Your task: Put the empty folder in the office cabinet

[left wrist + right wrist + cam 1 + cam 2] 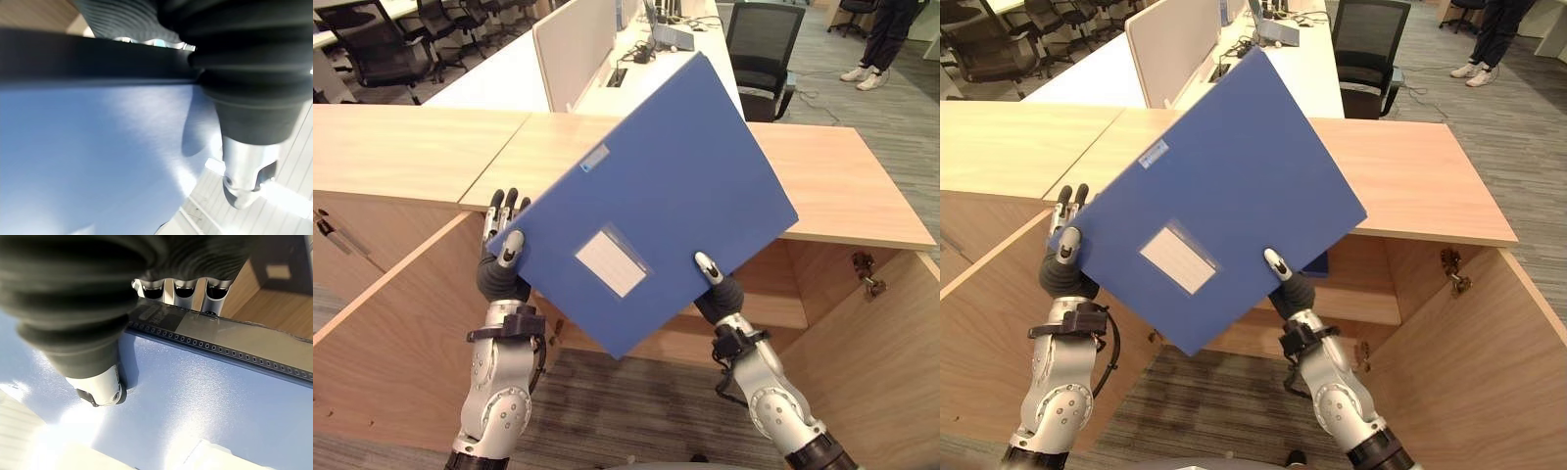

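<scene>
A large blue folder point(656, 196) with a white label pocket is held up tilted in front of the open wooden cabinet point(783, 294). My left hand point(501, 264) is open at its left edge, thumb in front and fingers behind. My right hand point(717, 289) pinches its lower right edge, thumb on the blue cover point(195, 396) and fingers point(183, 289) behind the spine. In the left wrist view the thumb point(244, 171) stands off the folder's face point(88, 156). The folder hides most of the cabinet's inside; a shelf point(773, 308) shows at the right.
The cabinet doors stand open: one at the left point(391, 343), one at the right point(881, 352). A wooden counter top point(842, 176) runs above. Desks and office chairs point(764, 49) stand behind, and a person's legs point(881, 39) show at the far right.
</scene>
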Robot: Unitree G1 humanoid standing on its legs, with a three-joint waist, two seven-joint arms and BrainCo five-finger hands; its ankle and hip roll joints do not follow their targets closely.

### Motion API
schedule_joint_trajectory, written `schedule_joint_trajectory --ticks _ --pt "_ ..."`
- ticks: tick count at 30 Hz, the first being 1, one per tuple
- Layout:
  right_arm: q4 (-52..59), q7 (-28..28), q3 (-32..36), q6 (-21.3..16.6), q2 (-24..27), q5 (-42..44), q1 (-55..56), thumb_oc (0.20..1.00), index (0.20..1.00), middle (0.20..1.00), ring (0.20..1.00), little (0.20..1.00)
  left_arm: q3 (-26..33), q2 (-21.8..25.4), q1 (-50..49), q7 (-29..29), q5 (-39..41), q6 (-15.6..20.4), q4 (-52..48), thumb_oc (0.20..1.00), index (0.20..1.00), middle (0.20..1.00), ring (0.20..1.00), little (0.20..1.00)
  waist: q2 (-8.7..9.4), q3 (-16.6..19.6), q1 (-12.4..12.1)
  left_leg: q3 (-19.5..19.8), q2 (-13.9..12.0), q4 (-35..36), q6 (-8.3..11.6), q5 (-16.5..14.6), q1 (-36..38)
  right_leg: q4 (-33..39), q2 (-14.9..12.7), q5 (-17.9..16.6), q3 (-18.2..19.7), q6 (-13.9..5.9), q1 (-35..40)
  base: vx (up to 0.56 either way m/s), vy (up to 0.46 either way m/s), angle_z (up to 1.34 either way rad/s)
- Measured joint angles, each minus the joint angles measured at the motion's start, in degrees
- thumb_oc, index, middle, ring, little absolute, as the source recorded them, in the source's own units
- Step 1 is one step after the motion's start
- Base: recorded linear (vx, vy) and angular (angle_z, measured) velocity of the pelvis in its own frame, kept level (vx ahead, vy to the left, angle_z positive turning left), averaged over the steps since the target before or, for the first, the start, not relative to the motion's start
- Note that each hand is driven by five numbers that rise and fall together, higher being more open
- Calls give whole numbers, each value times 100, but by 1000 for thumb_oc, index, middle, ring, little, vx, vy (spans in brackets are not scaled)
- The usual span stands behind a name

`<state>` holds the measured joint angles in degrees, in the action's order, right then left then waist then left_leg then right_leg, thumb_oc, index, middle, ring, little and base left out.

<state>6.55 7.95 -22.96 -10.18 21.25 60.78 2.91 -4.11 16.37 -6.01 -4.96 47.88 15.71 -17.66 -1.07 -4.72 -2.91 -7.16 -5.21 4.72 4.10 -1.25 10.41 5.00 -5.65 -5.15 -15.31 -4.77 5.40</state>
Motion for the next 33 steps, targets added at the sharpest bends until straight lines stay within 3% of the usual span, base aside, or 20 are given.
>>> schedule_joint_trajectory --ticks 6,17,19,25,27,30,33 --pt "-285 780 653 562 874 -623 894 200 200 200 200 200 712 208 -331 771 -109 -69 623 1000 1000 1000 1000 1000 63 -28 64 -10 -2 12 0 0 -11 0 2 1 12 0 -9 0 0 0" --pt "-1497 1550 1076 1096 1151 -1342 1568 200 200 200 200 200 962 229 -678 2169 300 -451 2394 1000 1000 1000 1000 1000 127 -52 114 -41 -1 33 0 0 -8 1 4 1 42 -1 -52 0 0 0" --pt "-1616 1701 1175 1173 1149 -1496 1667 200 200 200 200 200 967 254 -853 2520 348 -685 2861 1000 1000 1000 1000 1000 121 -55 160 -43 1 34 0 0 -10 1 -1 0 44 0 -55 0 0 0" --pt "-2101 1999 1450 1222 1153 -1605 1661 200 200 200 200 200 201 1281 -1489 3459 135 -1208 3166 1000 1000 1000 1000 1000 91 -55 229 -68 -2 40 -2 -2 -17 2 -26 12 64 -17 -39 -1 3 -1" --pt "-2242 2058 1466 1216 1139 -1645 1641 200 200 200 200 200 -169 1828 -1720 3899 -512 -1309 3377 1000 1000 1000 1000 1000 37 -36 248 -102 6 41 -9 -8 -15 2 -34 19 99 -27 -54 0 21 -7" --pt "-2379 2060 1478 1210 1017 -1690 1611 200 200 200 200 200 -367 1713 -1636 3983 -1006 -1194 3961 1000 1000 1000 1000 1000 -25 30 235 -105 12 42 -11 -9 -17 4 -39 19 106 -27 -58 1 7 -1" --pt "-2772 1974 1578 1200 531 -1683 1425 200 200 200 200 200 -499 1390 -1435 3828 -1697 -1092 4873 1000 1000 1000 1000 1000 -53 78 249 -107 8 42 -11 -9 -24 3 -31 20 113 -27 -68 0 0 0"
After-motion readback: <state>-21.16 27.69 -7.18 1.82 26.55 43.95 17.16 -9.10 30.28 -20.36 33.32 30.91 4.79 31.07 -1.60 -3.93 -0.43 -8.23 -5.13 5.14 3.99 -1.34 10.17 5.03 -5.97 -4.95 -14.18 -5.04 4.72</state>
